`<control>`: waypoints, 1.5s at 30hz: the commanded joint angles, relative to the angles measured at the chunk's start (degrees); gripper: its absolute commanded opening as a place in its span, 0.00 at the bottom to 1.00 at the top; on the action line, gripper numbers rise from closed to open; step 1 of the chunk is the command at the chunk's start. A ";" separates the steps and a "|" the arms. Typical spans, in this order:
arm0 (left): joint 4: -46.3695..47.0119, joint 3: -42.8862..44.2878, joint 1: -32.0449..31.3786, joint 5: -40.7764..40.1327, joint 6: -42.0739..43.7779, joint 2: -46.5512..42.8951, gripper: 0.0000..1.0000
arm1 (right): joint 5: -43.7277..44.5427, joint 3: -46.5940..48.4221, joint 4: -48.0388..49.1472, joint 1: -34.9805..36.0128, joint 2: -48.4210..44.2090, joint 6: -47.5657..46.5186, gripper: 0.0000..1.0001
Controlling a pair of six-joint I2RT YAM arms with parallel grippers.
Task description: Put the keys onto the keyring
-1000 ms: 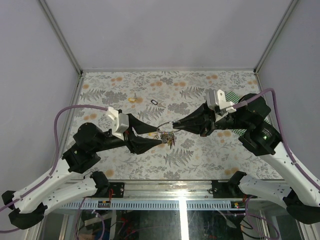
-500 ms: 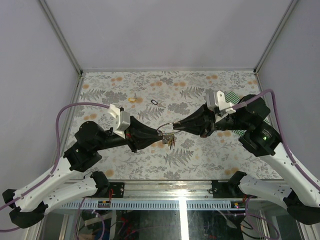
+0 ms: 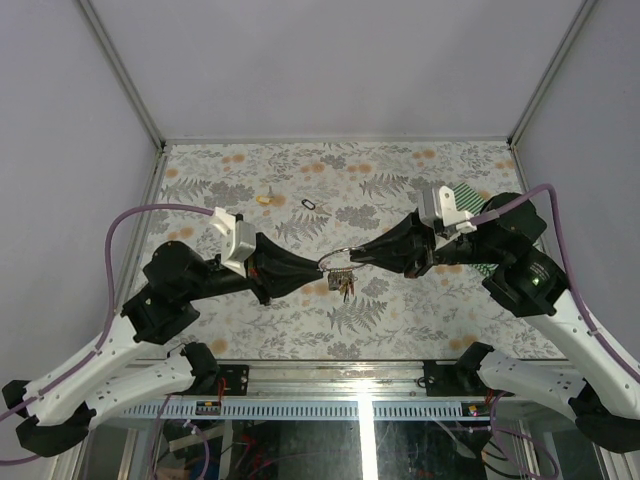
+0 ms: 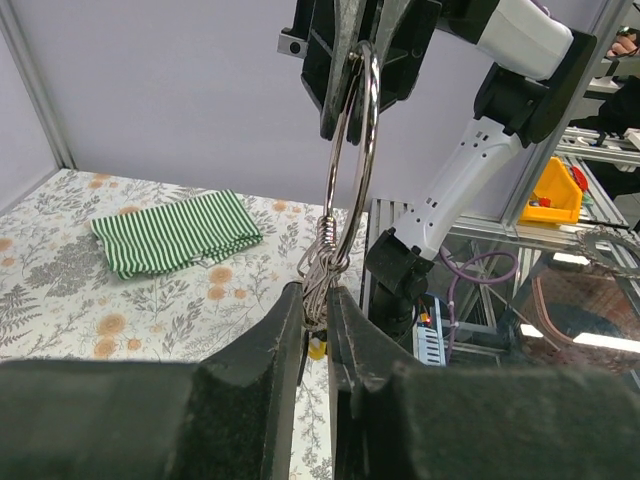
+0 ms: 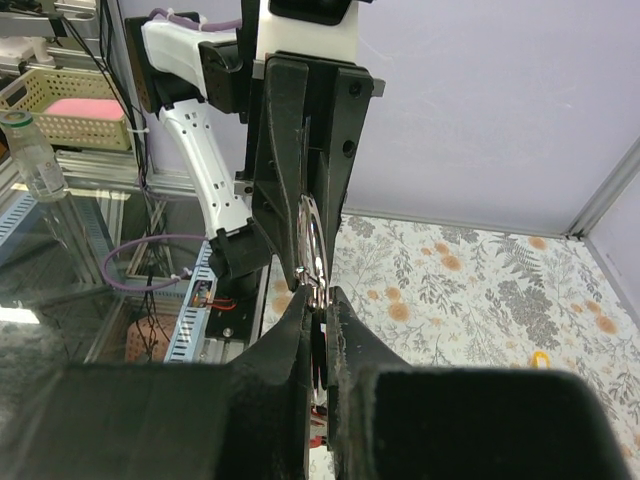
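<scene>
The silver keyring (image 3: 337, 256) hangs above the middle of the table between my two grippers. My right gripper (image 3: 353, 258) is shut on its rim; in the right wrist view the jaws (image 5: 318, 295) pinch the ring (image 5: 313, 235) edge-on. My left gripper (image 3: 322, 268) is shut on the bunch of keys (image 3: 344, 284) where their wire loops meet the ring. In the left wrist view the ring (image 4: 366, 150) stands upright, its top in the right gripper (image 4: 360, 60), and the loops sit between my left jaws (image 4: 318, 300). A yellow key head (image 4: 317, 348) shows below them.
A small dark oval loop (image 3: 308, 205) and a small yellow piece (image 3: 263, 199) lie on the flowered table toward the back. A green striped cloth (image 3: 468, 192) lies at the back right, partly behind the right arm; it also shows in the left wrist view (image 4: 175, 235).
My left gripper was open around the keys a second ago and has shut on them. My right gripper, ring and keys have since shifted slightly to the right.
</scene>
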 commanded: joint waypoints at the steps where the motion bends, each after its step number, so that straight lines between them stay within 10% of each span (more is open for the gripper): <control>1: -2.30 2.91 -0.40 -0.61 1.56 -0.90 0.06 | 2.28 0.80 0.50 0.18 -1.08 -1.86 0.00; 22: -31.05 18.66 -0.39 -10.89 16.32 9.04 0.02 | 8.25 3.55 -17.56 0.15 3.10 -10.70 0.00; 45: -2.86 -2.80 -0.37 -30.55 -0.95 -0.59 0.40 | 29.15 7.86 -16.61 0.13 3.16 12.96 0.00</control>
